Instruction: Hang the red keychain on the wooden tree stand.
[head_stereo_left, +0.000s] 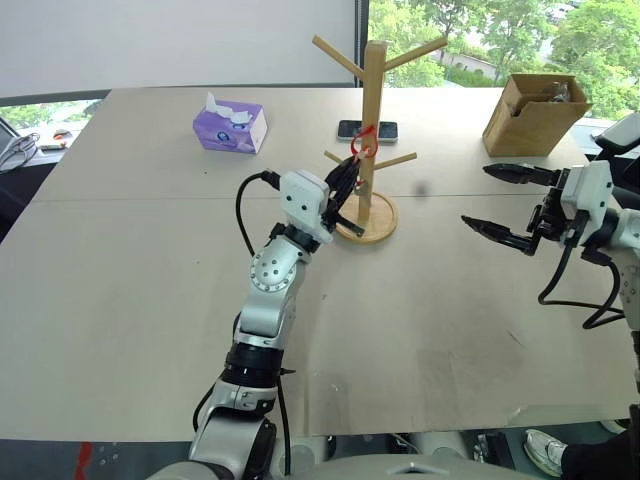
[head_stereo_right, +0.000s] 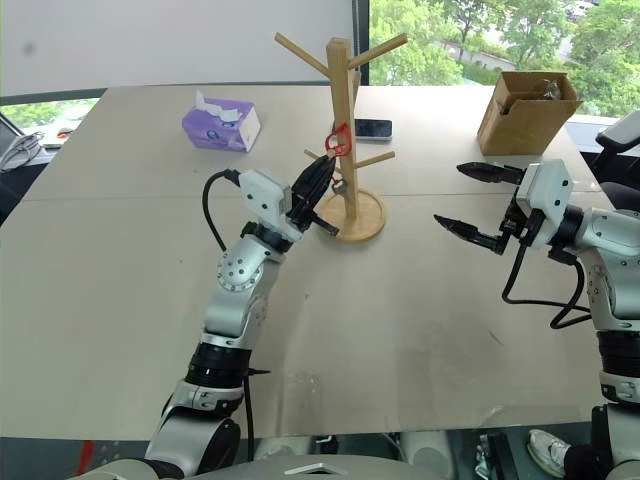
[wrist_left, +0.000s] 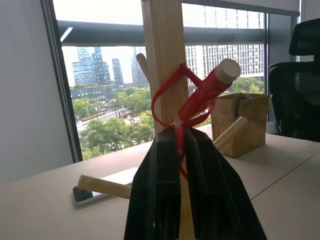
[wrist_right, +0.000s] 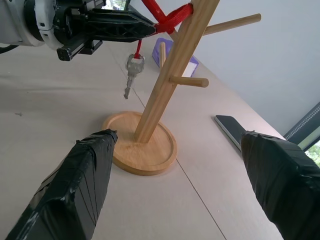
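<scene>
Centre frame: left gripper (head_stereo_left: 345, 190), jaws narrowly pinching the red keychain (head_stereo_left: 362, 143), has its loop over a peg of the wooden tree stand (head_stereo_left: 371, 140) for release; right gripper (head_stereo_left: 508, 205) waits wide open, empty.

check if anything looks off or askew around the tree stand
Mostly tidy. The one odd bit: the red keychain is looped over a lower peg of the wooden tree stand, yet the left gripper pinches its cord, so the loop sits bunched against the pole. The key dangles free above the base.
</scene>
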